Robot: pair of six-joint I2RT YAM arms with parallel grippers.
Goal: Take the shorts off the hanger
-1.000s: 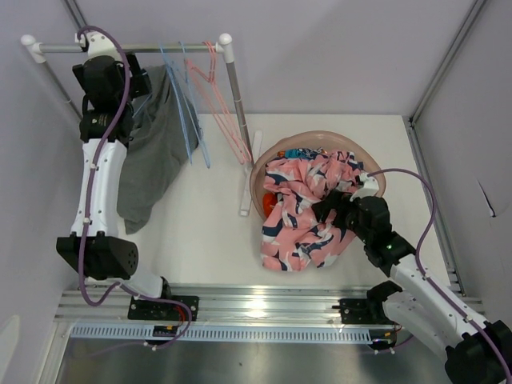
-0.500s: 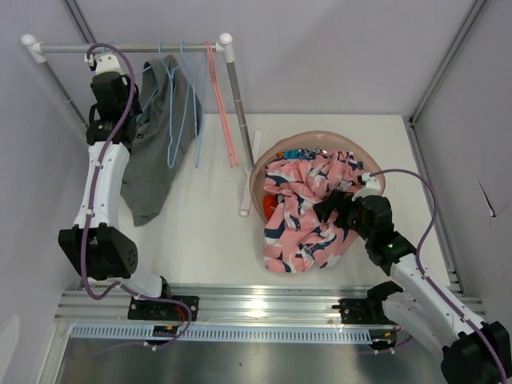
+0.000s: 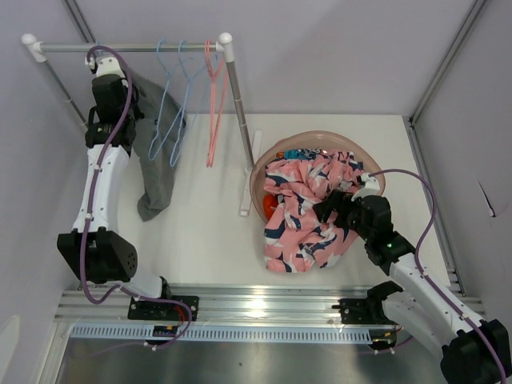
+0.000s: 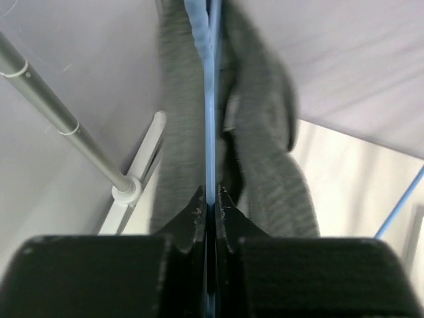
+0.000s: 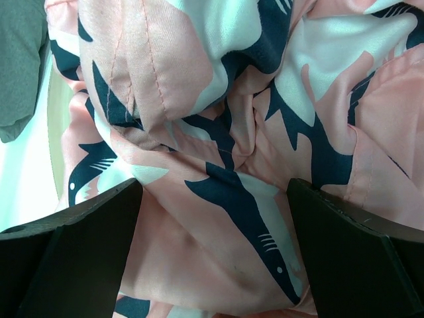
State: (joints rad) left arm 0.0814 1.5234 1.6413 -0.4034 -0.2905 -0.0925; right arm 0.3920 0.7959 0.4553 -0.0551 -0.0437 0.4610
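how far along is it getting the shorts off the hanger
Done: a pink shark-print garment lies in the basket. In hand: left gripper shut on the blue hanger carrying the grey shorts. Left: sliding the shorts off; right gripper open over the pink garment.

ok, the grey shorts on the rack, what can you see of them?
The grey shorts look like heathered knit, bunched and folded over a blue hanger, with fabric falling either side of it. They hang at the left end of the rail. The left gripper is shut on the hanger wire.
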